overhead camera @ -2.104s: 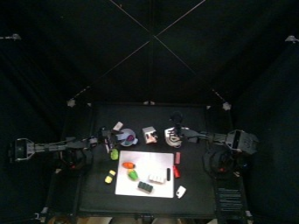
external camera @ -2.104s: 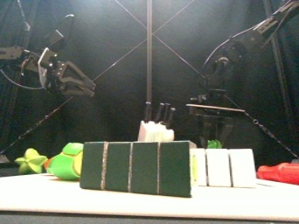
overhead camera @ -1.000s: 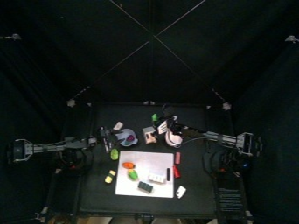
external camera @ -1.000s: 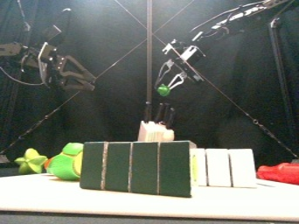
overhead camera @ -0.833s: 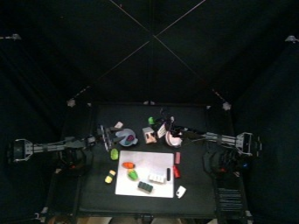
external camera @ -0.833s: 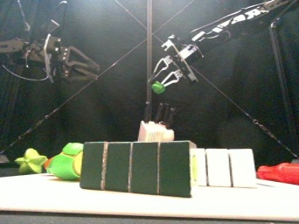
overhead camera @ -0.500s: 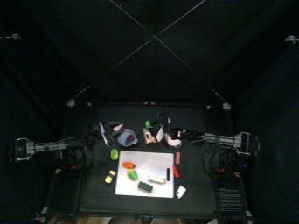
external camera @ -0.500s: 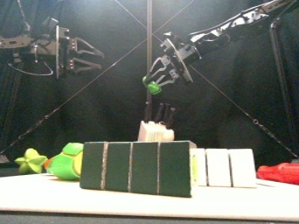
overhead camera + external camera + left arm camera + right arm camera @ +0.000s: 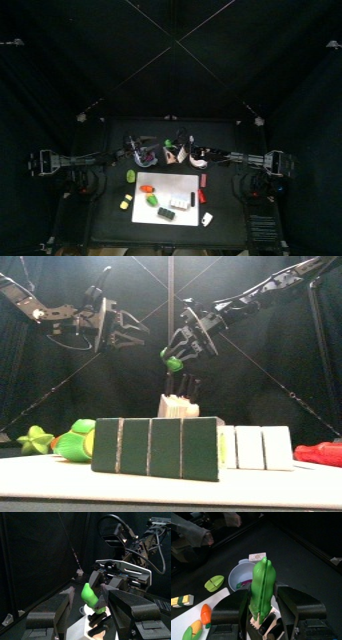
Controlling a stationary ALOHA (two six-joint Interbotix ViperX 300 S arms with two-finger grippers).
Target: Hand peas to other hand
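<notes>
The peas [image 9: 262, 582] are a bright green pod, held upright in the air between the jaws of my right gripper [image 9: 268, 598], which is shut on them. In the front view the peas [image 9: 171, 361] hang high above the table under the right gripper [image 9: 186, 344]. My left gripper [image 9: 134, 330] comes in from the left, open, its jaws a short way from the pod. The left wrist view shows the peas [image 9: 89, 596] straight ahead between my open left jaws, with the right gripper [image 9: 111, 574] behind them. From above, the peas [image 9: 168, 146] lie between both arms.
Below stand a grey bowl [image 9: 240, 577], a green star fruit, a carrot [image 9: 206, 613] and a white mat [image 9: 170, 190]. At the table's front are a dark green block row [image 9: 155, 446], white blocks [image 9: 254, 446] and a green toy [image 9: 74, 439], with a knife block further back.
My left gripper has swung right and closer to the pod. The right gripper has carried the peas a little left and higher.
</notes>
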